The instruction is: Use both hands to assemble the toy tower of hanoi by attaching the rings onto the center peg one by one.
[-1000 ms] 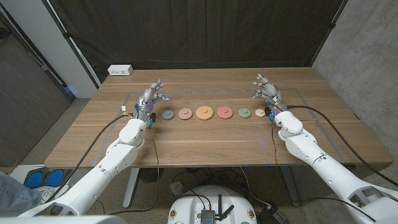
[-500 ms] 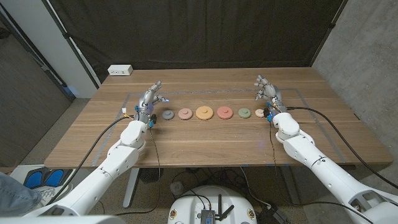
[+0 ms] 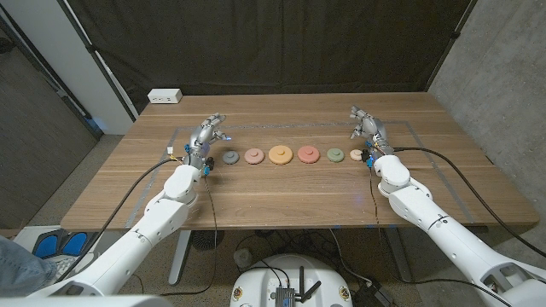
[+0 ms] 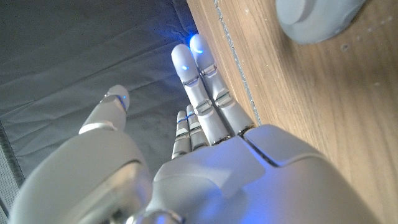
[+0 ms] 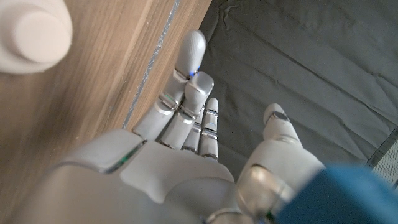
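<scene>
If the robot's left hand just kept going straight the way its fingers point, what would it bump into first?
Probably nothing on the table. The left hand points toward the table's far edge, with the gray ring off to its side. Beyond hangs the dark curtain, though depth is hard to judge.

White arms, seemingly silver-grey fingers

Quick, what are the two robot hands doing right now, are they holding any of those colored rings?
Left hand: open, fingers stretched out, holding nothing.
Right hand: open, fingers stretched out, holding nothing.
</scene>
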Tool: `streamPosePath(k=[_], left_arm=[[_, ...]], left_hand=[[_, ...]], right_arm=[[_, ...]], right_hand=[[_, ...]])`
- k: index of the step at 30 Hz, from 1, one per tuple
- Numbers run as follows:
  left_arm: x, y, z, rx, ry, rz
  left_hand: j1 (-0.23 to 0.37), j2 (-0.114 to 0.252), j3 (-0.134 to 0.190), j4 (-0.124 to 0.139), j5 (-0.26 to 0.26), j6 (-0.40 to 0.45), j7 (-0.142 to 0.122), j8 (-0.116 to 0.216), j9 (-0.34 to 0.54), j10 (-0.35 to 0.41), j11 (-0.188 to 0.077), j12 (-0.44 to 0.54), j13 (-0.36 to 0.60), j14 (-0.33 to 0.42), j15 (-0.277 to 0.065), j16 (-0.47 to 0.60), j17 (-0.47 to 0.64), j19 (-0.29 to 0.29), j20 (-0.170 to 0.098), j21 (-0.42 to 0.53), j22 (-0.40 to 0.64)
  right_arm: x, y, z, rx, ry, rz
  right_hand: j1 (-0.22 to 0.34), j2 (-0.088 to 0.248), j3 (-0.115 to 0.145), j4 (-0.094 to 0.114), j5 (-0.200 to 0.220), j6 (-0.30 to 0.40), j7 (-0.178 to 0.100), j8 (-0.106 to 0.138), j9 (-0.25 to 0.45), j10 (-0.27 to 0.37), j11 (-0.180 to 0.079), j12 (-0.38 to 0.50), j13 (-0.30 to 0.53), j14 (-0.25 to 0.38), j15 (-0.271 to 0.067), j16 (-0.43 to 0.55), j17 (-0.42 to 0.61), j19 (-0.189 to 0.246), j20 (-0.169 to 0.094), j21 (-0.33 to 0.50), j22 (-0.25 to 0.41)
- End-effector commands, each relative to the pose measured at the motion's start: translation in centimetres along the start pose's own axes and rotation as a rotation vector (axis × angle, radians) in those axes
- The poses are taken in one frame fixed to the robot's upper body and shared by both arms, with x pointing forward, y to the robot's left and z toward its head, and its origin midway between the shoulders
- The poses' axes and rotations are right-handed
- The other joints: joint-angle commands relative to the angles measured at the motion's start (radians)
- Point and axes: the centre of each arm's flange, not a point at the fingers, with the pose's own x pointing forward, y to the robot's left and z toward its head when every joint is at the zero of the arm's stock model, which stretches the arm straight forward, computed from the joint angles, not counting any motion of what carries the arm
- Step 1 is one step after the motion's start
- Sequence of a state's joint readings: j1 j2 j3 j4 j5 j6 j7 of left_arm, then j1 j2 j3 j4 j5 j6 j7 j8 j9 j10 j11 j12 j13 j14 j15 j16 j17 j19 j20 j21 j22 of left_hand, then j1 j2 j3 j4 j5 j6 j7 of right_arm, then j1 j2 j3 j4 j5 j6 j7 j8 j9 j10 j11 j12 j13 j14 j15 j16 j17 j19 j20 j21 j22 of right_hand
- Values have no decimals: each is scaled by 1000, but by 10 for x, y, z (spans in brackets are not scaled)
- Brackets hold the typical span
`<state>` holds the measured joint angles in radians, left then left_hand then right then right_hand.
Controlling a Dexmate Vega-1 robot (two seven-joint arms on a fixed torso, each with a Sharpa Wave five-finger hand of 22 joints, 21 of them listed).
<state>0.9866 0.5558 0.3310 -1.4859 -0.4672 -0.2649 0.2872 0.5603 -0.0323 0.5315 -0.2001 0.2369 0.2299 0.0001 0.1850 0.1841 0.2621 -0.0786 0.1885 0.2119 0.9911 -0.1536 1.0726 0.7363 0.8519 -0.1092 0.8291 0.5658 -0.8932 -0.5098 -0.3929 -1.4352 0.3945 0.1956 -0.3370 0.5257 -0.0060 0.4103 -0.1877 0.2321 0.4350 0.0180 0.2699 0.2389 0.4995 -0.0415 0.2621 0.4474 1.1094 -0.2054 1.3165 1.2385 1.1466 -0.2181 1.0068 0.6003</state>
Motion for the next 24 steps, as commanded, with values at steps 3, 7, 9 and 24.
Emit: streamPosePath(k=[3,7,9,24], left_arm=[[1,0,2,83,5,5],[-1,-1,2,119,4,15],[-1,1,3,132,7,12],[-2,5,9,205,2,18]], left_hand=[[57,-18,14,0,15,-20,-2,-4,5,-10,-14,7,5,-8,-63,16,2,-10,-49,11,-1],[88,-38,11,0,21,-27,-12,-3,6,-17,-26,7,6,-13,-62,22,0,-13,-51,15,-3],[113,-50,11,0,25,-26,-19,0,6,-17,-33,9,7,-16,-62,27,-1,-12,-55,19,-4],[241,-83,-3,8,43,-52,-28,6,8,-29,-45,17,17,-36,-63,44,-24,-30,-58,39,-8]], right_arm=[[-5,-2,11,-134,-2,-20],[-4,-3,13,-168,1,-9],[-5,-3,13,-171,3,-16],[-8,0,16,-237,-4,-5]], right_hand=[[73,-41,29,-1,20,-22,-3,-8,11,-20,-20,-9,27,-18,-11,64,3,1,-1,18,15],[125,-64,46,2,30,-56,-4,-20,18,-54,-19,-22,45,-30,-10,103,1,-7,-1,21,16],[136,-66,51,3,32,-61,-5,-21,19,-57,-19,-22,49,-37,-11,106,-3,-11,-1,19,13],[262,-90,87,1,48,-97,-38,-29,32,-79,-51,-26,86,-47,-11,177,-3,-9,-1,36,18]])
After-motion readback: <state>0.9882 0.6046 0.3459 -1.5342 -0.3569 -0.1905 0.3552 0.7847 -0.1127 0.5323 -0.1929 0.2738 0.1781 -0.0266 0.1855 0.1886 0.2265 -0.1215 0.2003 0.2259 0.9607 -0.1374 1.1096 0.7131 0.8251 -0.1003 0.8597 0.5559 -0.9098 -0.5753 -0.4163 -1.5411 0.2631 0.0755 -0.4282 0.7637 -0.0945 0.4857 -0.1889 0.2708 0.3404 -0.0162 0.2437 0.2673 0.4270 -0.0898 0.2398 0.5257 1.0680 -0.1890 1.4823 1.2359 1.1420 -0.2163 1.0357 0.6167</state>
